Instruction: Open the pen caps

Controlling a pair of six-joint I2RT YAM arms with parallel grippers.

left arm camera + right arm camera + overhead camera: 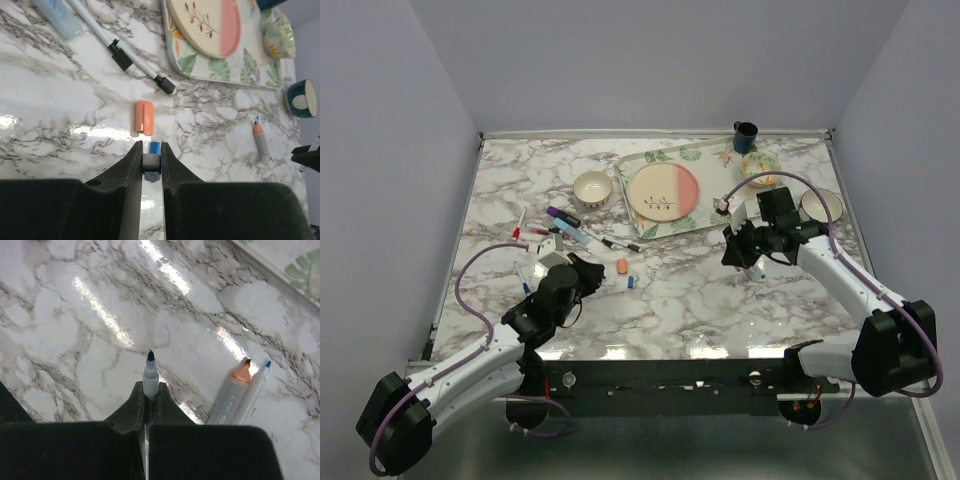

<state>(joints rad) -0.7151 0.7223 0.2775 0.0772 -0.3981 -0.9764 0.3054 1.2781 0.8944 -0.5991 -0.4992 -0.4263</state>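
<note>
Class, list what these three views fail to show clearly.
Left wrist: blue cap, mostly hidden by the jaws of the left gripper.
Right wrist: barrel of the held pen, hidden inside the right gripper.
Left wrist: light blue pen, cut off by the top edge.

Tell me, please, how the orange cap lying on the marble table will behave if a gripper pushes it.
The orange cap is small and looks like plastic, so probably very light. It lies on its side on the glossy table, so it may slide or roll away. It looks rigid, unlikely to bend.
</note>
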